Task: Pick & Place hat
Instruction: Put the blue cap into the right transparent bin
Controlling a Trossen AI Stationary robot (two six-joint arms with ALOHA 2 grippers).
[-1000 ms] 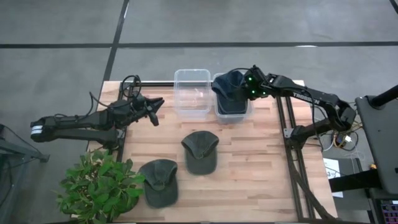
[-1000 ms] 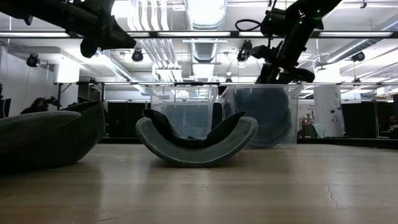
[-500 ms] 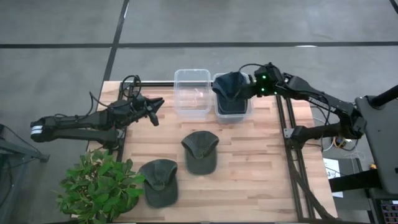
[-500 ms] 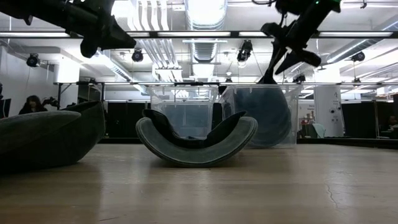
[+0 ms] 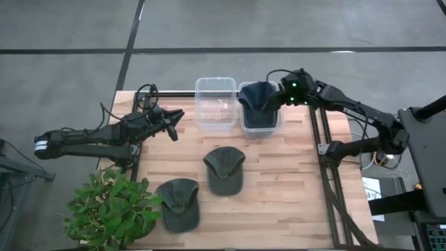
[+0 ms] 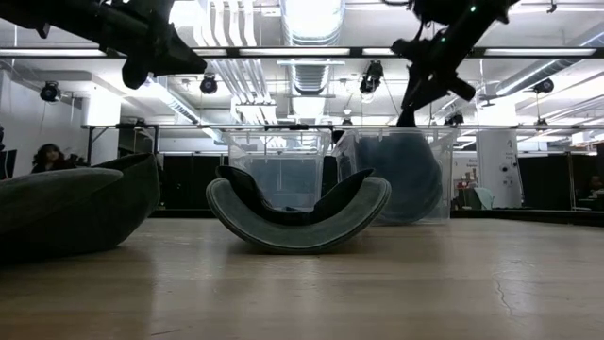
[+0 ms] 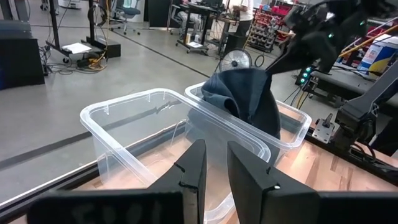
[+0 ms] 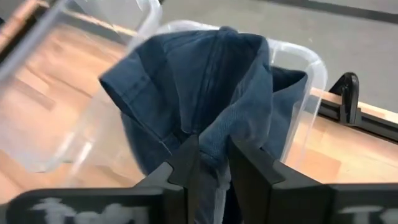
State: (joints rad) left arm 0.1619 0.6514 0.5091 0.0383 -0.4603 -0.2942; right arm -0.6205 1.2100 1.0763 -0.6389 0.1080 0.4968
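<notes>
Wooden table (image 5: 279, 181); workshop, seemingly.

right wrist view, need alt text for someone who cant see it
A crumpled blue denim hat sits bunched up in a clear plastic bin, with the right pincer and its two dark fingers right at the fabric. A second clear bin stands beside it on the wooden table.
</notes>
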